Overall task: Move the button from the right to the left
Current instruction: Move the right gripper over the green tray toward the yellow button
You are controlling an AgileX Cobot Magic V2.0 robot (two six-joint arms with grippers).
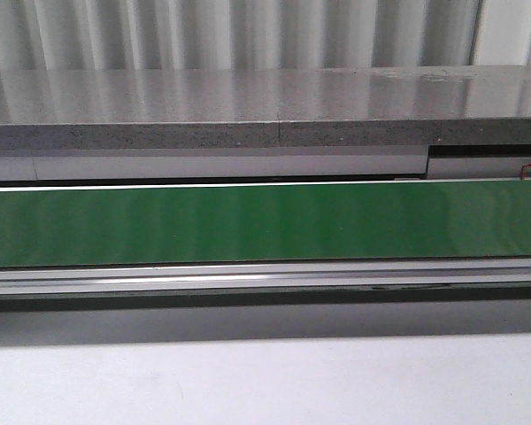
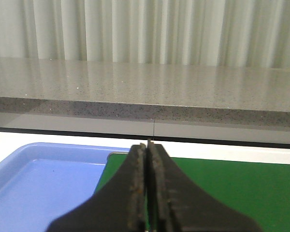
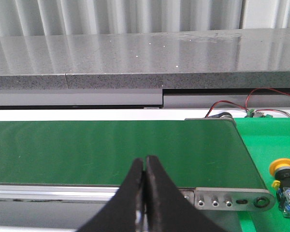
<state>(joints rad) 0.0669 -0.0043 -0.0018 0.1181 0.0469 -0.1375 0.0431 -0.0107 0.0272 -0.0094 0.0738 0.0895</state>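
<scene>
The button (image 3: 286, 183) shows only in the right wrist view. It has a yellow-orange cap, a black collar and a blue block, and it stands on a bright green surface (image 3: 275, 140) just past the belt's right end. My right gripper (image 3: 145, 161) is shut and empty, over the belt's near edge, well apart from the button. My left gripper (image 2: 148, 146) is shut and empty, above the belt's left end beside a blue tray (image 2: 43, 179). Neither gripper shows in the front view.
A long green conveyor belt (image 1: 265, 221) runs across the front view, with a metal side rail (image 1: 265, 276) and a grey stone ledge (image 1: 265, 111) behind it. Red wires (image 3: 261, 99) lie at the belt's right end. A white table (image 1: 265, 381) lies in front.
</scene>
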